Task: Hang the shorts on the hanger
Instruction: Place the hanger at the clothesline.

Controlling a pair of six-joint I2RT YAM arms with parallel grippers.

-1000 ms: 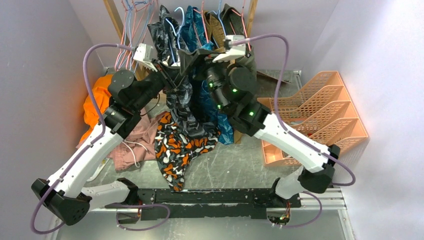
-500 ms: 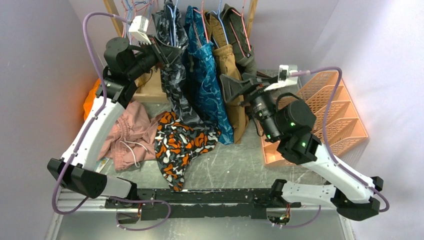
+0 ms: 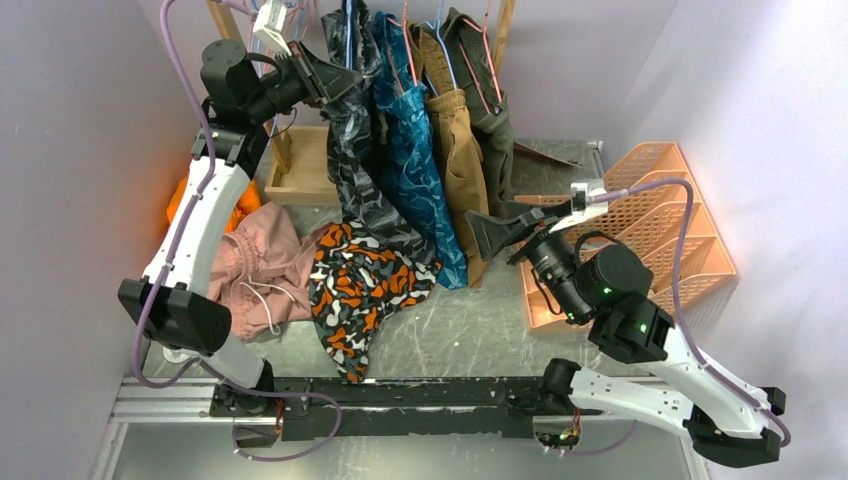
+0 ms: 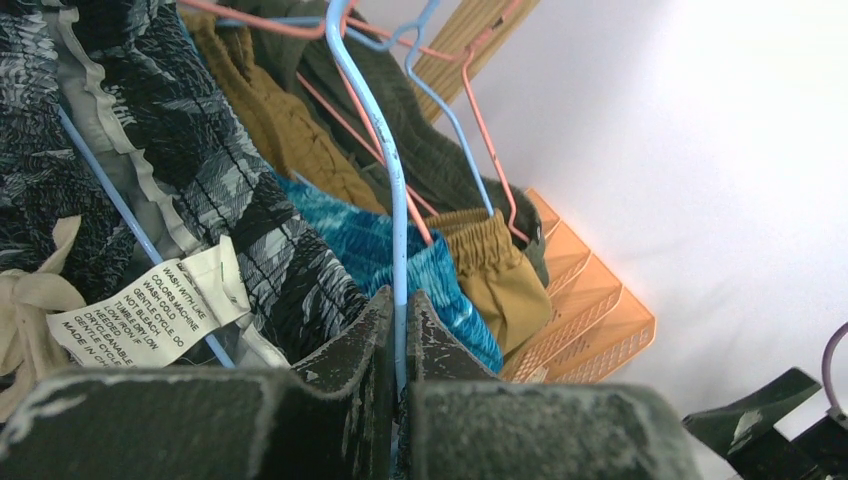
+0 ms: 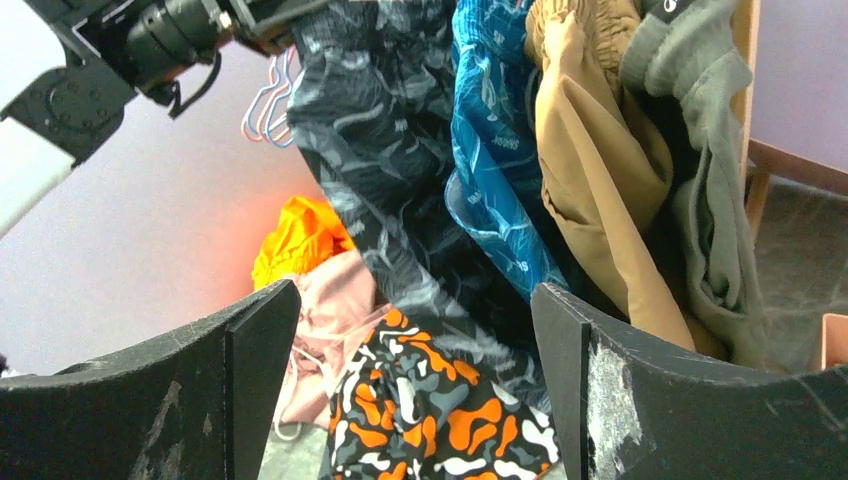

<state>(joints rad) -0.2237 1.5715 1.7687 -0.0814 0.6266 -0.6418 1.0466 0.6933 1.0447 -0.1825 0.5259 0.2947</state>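
Observation:
The shorts (image 3: 355, 150), dark charcoal with a grey-white leafy print, hang from the hanger at the rack's back, leftmost in a row of garments. The left wrist view shows their waist, cream drawstring and care label (image 4: 150, 310). The hanger (image 4: 397, 200) is a thin light-blue wire. My left gripper (image 4: 400, 305) is shut on that wire just below its neck, high at the back left (image 3: 335, 78). Just in front of the tan and olive garments, my right gripper (image 3: 490, 232) stands open with nothing between its fingers, and the shorts (image 5: 400, 150) show ahead of it.
Teal patterned shorts (image 3: 405, 150), tan shorts (image 3: 460, 170) and an olive garment (image 3: 490, 110) hang beside them. Black-orange-white shorts (image 3: 370, 290), a pink garment (image 3: 255, 270) and an orange cloth (image 3: 185, 195) lie on the table. An orange file tray (image 3: 650, 220) stands right, a wooden box (image 3: 305, 175) back left.
My left gripper has risen and moved back toward the rack with the hanger and shorts. My right arm has pulled away to the right and down, its jaws wide.

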